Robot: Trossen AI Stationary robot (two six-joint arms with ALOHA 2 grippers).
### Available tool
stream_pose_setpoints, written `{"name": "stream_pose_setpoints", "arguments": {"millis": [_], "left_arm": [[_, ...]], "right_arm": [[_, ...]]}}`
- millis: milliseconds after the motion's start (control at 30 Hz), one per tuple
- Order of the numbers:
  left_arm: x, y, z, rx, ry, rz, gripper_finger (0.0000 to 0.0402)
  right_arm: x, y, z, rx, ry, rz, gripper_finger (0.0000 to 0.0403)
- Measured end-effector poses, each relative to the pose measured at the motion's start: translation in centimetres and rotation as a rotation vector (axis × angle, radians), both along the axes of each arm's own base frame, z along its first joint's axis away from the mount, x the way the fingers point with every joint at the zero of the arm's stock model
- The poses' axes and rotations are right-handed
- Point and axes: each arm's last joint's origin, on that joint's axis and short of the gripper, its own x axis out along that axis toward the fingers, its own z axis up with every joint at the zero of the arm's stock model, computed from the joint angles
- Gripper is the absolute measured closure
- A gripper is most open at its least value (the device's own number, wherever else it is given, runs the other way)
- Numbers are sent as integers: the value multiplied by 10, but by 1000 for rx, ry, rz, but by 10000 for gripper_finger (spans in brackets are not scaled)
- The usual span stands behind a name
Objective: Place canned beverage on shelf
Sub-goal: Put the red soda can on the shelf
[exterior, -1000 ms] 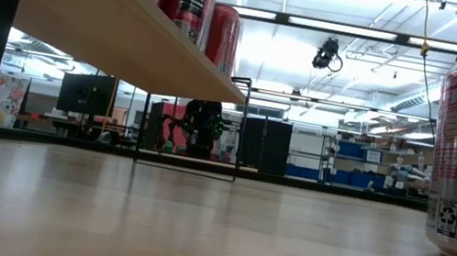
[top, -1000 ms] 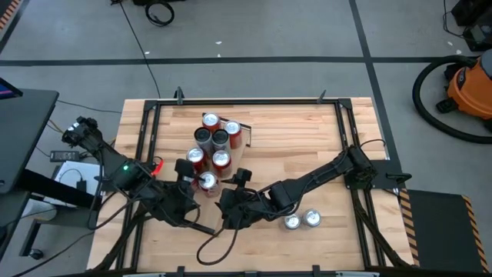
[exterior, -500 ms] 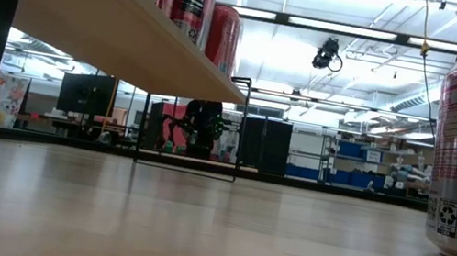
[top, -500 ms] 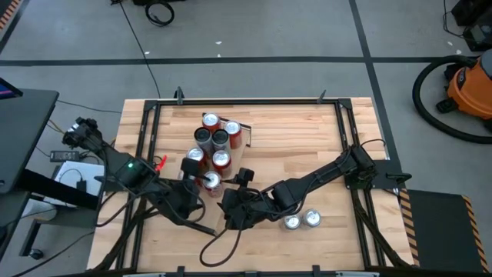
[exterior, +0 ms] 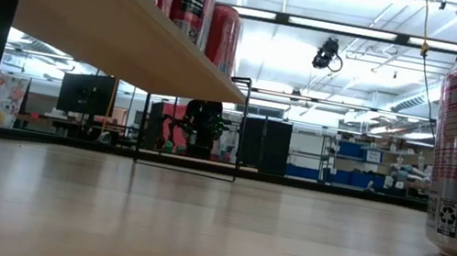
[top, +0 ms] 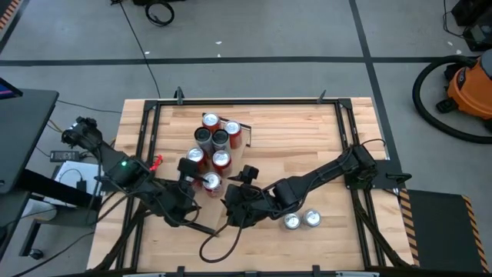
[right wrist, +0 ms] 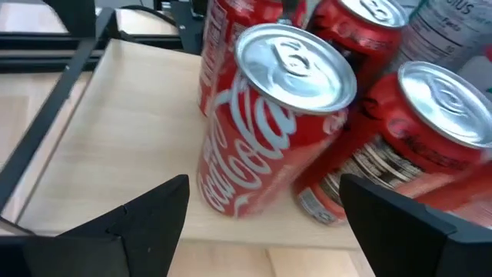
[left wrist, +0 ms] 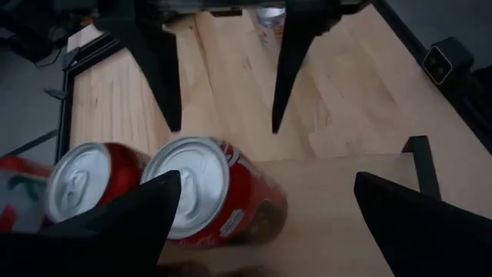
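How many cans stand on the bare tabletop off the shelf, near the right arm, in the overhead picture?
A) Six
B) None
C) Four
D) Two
D: two silver-topped cans stand side by side on the tabletop, apart from the cluster on the shelf.

Left gripper: fingers spread wide, nothing between them, arm extended low from the left. Right gripper: fingers apart, empty, arm folded in from the right.
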Motion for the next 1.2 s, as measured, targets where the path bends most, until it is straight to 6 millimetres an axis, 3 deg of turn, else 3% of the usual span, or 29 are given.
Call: {"name": "stream_pose_setpoints", "arguments": {"millis": [133,833,1200], "left_arm": [[-7,2,7,-19,26,30,2],[-2,5,-4,-70,120,85,2],[0,9,-5,-60,120,101,2]], "right_arm": [[-2,-1,-1,-5,14,-14,57],[8,-11,-28,18,27,-17,57],[7,4,-24,59,-35,20,57]]}}
